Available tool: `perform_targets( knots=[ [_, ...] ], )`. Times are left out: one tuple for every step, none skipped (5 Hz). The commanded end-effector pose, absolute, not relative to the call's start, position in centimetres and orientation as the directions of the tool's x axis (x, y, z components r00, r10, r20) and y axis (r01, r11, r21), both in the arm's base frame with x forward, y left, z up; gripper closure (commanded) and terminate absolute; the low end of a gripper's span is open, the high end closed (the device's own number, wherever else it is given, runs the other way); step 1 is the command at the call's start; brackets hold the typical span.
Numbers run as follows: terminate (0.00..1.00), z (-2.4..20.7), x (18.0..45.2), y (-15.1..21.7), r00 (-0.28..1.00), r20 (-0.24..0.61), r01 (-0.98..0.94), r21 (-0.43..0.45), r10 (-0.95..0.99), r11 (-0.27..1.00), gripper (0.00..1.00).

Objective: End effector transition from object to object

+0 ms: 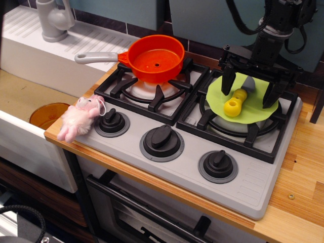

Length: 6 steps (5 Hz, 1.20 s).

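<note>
My black gripper (248, 91) hangs from a bulky black wrist with cables at the upper right. It is open, its two dark prong fingers (228, 81) spread wide on either side of a yellow toy with a grey end (235, 103). The toy lies on a green plate set on the right burner. The fingertips reach down to about the plate's level and are apart from the toy. An orange pot with a grey handle (156, 58) sits on the left burner. A pink plush toy (81, 116) lies at the stove's front left corner.
The toy stove (167, 167) has three black knobs (162, 136) along its front. A white sink with a grey faucet (53, 19) is at the left, with an orange bowl (45, 114) below the counter edge. Wooden counter (304, 172) extends right.
</note>
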<state>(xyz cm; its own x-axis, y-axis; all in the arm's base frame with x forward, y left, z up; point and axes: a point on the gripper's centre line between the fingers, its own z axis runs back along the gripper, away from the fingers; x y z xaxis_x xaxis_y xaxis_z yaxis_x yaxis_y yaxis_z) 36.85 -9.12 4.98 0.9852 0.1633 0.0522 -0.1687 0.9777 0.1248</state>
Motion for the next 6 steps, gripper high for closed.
perform_targets(
  knots=[
    [0.00,5.0,36.8,-9.1,0.985,0.052,-0.169,0.125,0.163,0.978,0.00],
    [0.00,6.3,36.7,-8.7,0.988,0.035,-0.154,0.142,0.150,0.978,0.00],
    [0.00,8.0,36.3,-8.6,0.989,0.011,-0.150,0.146,0.150,0.978,0.00],
    [0.00,9.5,35.9,-8.5,0.988,-0.011,-0.147,0.171,0.151,0.974,0.00],
    [0.00,10.9,35.2,-7.8,0.989,-0.036,-0.136,0.192,0.145,0.972,0.00],
    [0.00,12.3,34.6,-6.0,0.991,-0.052,-0.109,0.207,0.122,0.972,0.00]
  ],
)
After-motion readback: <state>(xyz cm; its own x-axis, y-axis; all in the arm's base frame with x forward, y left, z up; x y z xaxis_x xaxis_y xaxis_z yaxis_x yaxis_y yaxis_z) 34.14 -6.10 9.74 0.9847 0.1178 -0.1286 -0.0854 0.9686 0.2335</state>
